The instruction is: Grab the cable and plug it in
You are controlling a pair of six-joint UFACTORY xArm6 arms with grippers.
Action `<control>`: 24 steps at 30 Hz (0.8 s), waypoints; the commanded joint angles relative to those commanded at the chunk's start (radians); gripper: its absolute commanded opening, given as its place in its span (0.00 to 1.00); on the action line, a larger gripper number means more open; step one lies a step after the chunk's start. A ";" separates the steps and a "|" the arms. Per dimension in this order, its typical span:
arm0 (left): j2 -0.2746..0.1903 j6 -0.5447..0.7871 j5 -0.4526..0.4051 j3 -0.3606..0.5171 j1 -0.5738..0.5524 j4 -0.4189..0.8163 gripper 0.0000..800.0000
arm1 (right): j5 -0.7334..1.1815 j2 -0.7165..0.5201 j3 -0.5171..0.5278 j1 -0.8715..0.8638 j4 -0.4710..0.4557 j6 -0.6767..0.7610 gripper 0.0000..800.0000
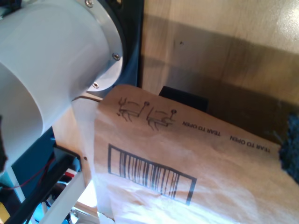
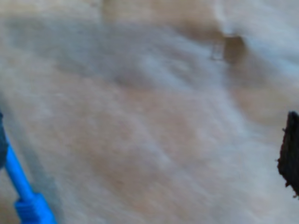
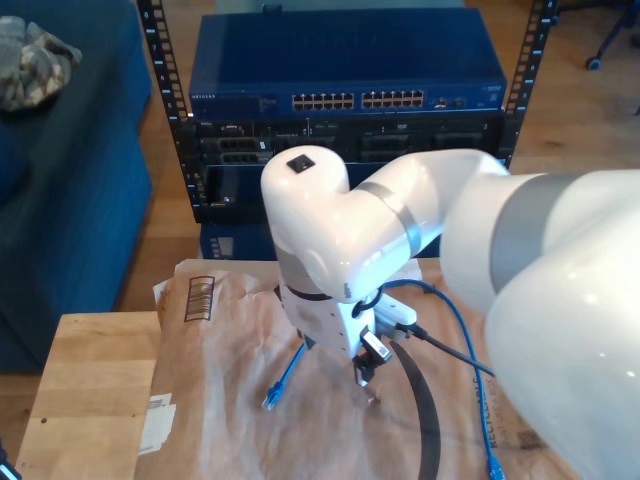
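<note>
Nearest you on the exterior view's right, one plug end of the cable (image 3: 491,464) lies on the brown paper wrapper (image 3: 230,420). From there its thin blue line climbs up and back toward the white arm (image 3: 400,230). A black band (image 3: 430,420) curves across the paper just beside it. The wrapper covers most of the wooden surface (image 3: 90,380), which shows bare at the exterior view's left.

Near the middle of the paper, the cable's other stretch ends in a plug at the exterior view's lower centre. It runs up under the arm's wrist, which is down close to the paper. This is the arm carrying my second pincer (image 2: 145,154). Its wrist view is blurred, but it shows a dark finger (image 2: 289,158) at one edge and the blue cable at the opposite edge, with open paper between. The pincer stands apart and is clamped on nothing, and the cable lies beside one finger.

My first pincer's view looks over the wrapper's barcode (image 1: 149,175) and the words "TEAR TO OPEN". That pincer is apart.

Farther back, beyond the surface, stands a rack (image 3: 350,150) holding a blue network switch (image 3: 350,60) with its row of ports. A blue sofa (image 3: 60,180) stands at the exterior view's left.
</note>
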 joint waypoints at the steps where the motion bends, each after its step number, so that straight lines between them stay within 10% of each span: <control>1: 0.000 0.000 -0.002 0.000 0.000 0.000 1.00 | -0.006 0.009 -0.002 0.011 0.000 0.000 0.99; 17: 0.009 0.000 -0.002 0.000 -0.014 0.000 1.00 | -0.023 0.132 -0.083 0.043 0.023 0.018 0.98; 24: 0.008 0.003 0.000 0.000 -0.014 0.000 1.00 | -0.029 0.133 -0.091 0.046 0.021 0.057 0.77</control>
